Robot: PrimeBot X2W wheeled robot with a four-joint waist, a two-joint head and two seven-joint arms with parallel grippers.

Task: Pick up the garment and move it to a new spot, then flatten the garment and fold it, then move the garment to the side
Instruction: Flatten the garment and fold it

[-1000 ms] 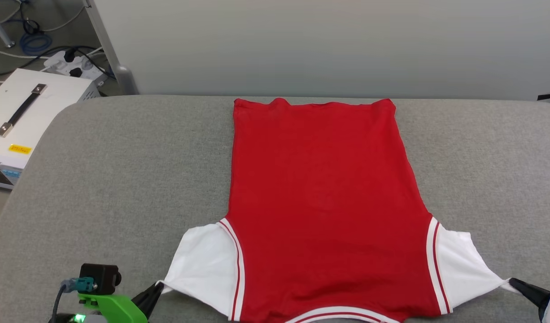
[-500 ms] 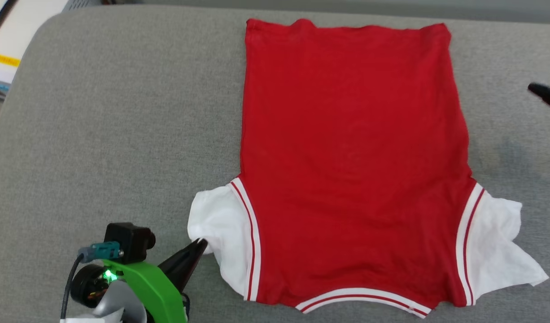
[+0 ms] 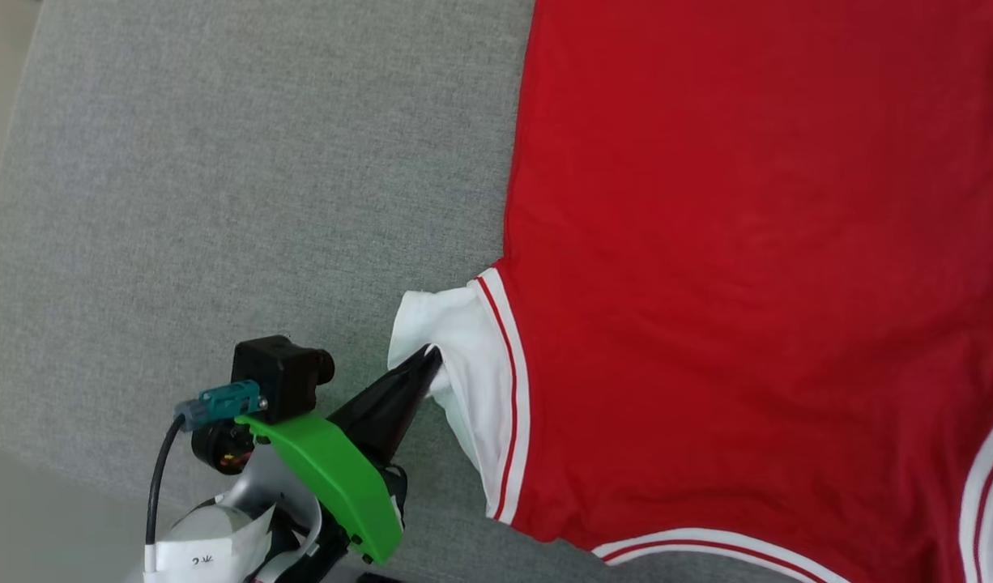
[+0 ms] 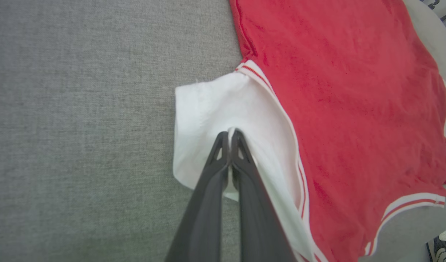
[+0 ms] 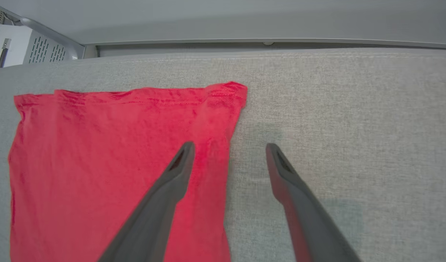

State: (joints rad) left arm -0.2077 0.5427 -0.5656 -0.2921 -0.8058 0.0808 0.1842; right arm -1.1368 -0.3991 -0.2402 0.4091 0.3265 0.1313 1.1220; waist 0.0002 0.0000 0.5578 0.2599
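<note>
— Big grey padded surface [image 3: 181, 162], and the garment [image 3: 747, 243] is spread flat on it, plain red side up?
— Yes. Its long axis runs straight away from the robot, with the striped neckline [image 3: 707, 544] nearest it and the hem [image 5: 135, 95] at the far end.
— Which arm has hold of it?
— The left. The left gripper [image 4: 229, 134] has its two dark fingers pressed together on the outer edge of the white sleeve [image 3: 456, 332], on the garment's left side. The cloth peaks a little at the tips. The red body lies to that gripper's right.
— And the other one?
— The right gripper [image 5: 229, 146] is spread wide with nothing in it. It's poised over the garment's right edge, nearer the hem, with one finger above red cloth and the other above bare grey. It isn't touching.
— So the sleeve goes inward next?
— I'd guess so. The left is the nearer arm, and it would carry the sleeve rightward, across the long axis.
</note>
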